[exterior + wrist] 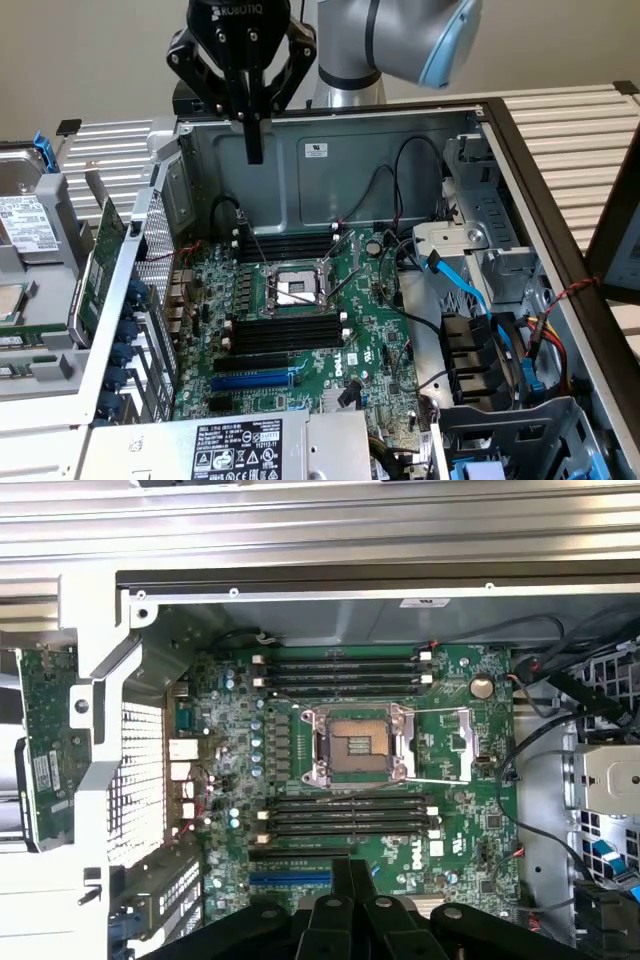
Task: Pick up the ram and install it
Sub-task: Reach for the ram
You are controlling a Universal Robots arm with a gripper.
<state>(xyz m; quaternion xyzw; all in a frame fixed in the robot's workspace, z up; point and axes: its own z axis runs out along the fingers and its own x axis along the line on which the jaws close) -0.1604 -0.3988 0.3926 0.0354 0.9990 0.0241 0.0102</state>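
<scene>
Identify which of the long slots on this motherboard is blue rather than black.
The single blue expansion slot, which lies beyond one bank of black memory slots from the CPU socket. All the other long slots are black.

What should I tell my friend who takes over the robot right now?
Gripper: the black two-finger gripper is shut, holds nothing, and hangs high over the motherboard in the open grey metal computer case.
Ram: none in the gripper or slots. A green circuit board stands outside the case at the exterior view's left; I cannot tell if it is the ram.
Done: nothing; the long black memory slots on the green motherboard are empty.
Left: picking up and installing.
</scene>
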